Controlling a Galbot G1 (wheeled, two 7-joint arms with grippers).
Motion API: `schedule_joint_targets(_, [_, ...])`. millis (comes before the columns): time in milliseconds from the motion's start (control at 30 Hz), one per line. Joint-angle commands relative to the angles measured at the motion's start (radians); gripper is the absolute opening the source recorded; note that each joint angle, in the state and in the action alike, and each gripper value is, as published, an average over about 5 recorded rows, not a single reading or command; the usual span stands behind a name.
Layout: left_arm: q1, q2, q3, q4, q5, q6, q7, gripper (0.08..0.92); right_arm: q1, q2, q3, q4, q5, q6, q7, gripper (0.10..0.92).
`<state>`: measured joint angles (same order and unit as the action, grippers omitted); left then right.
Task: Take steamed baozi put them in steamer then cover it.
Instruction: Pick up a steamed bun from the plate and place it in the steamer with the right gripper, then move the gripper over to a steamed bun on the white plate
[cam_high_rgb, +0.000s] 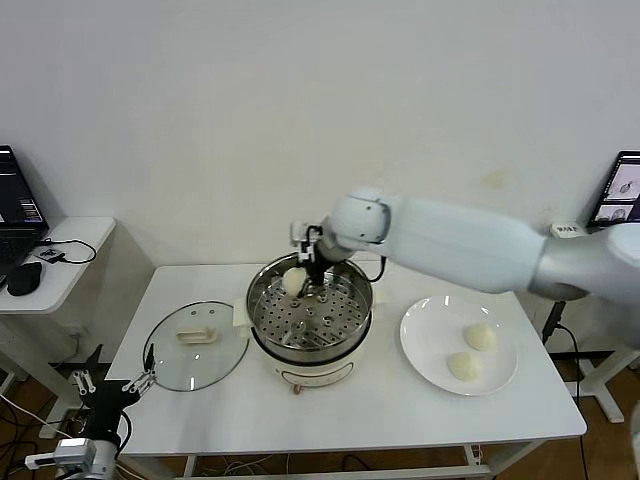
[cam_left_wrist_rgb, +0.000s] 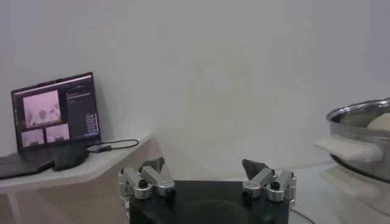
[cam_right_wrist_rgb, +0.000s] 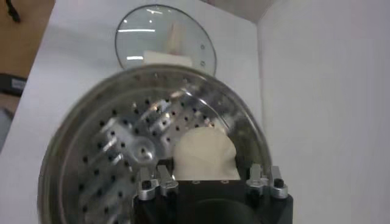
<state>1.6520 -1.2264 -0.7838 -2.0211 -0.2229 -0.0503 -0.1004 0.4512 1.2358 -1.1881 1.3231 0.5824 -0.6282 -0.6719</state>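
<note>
Head view: the right gripper (cam_high_rgb: 303, 268) reaches over the far-left rim of the steamer (cam_high_rgb: 310, 312), and one steamed baozi (cam_high_rgb: 295, 282) sits at its tip, just above or on the perforated tray at that edge. Two more baozi (cam_high_rgb: 481, 337) lie on the white plate (cam_high_rgb: 425, 345), to the right of the steamer. The cover (cam_high_rgb: 197, 345) lies flat on the bench (cam_high_rgb: 400, 410) to the left of the steamer, handle up. The left gripper (cam_high_rgb: 112, 388) is held level above table height at the bench's front-left corner, well apart from the steamer.

Left wrist view: the left gripper's fingers (cam_left_wrist_rgb: 157, 173) are spread wide and hold nothing; the steamer's rim shows off to one side.

Right wrist view: the baozi (cam_right_wrist_rgb: 204, 155) lies between the right gripper's fingers (cam_right_wrist_rgb: 151, 184), down inside the steamer near its wall, with the cover beyond the rim.

The step in hand looks like placing a bun on the tray. Next, the fingers would need to let go and lift clear, then go to the plate.

The fingertips are hidden behind the gripper body, so whether they grip the bun or have released it cannot be told. A fourth baozi is not visible anywhere.
</note>
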Motion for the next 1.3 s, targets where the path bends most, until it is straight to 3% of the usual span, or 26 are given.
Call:
schedule_joint_targets(33, [0.001, 0.004, -0.007, -0.001, -0.002, -0.001, 0.0, 0.823, -0.087, 0.122, -0.006, -0.1, 0.01, -0.036, 0.036, 0.636])
schedule_joint_targets(533, [0.002, 0.003, -0.008, 0.001, -0.004, -0.005, 0.002, 0.823, -0.105, 0.143, 0.007, -0.153, -0.042, -0.03, 0.03, 0.648])
schedule_joint_targets(767, [0.009, -0.002, -0.007, -0.014, -0.003, -0.006, 0.002, 0.823, -0.062, 0.083, 0.019, -0.091, -0.033, -0.029, -0.001, 0.798])
schedule_joint_targets(967, [0.015, -0.002, -0.006, -0.023, -0.002, -0.001, 0.001, 0.823, 0.081, -0.075, 0.02, 0.038, -0.065, -0.002, -0.131, 0.822])
schedule_joint_targets(1300, [0.021, -0.001, -0.014, -0.025, -0.003, 0.005, 0.001, 0.823, 0.265, -0.468, -0.059, 0.296, -0.125, 0.17, -0.377, 0.823])
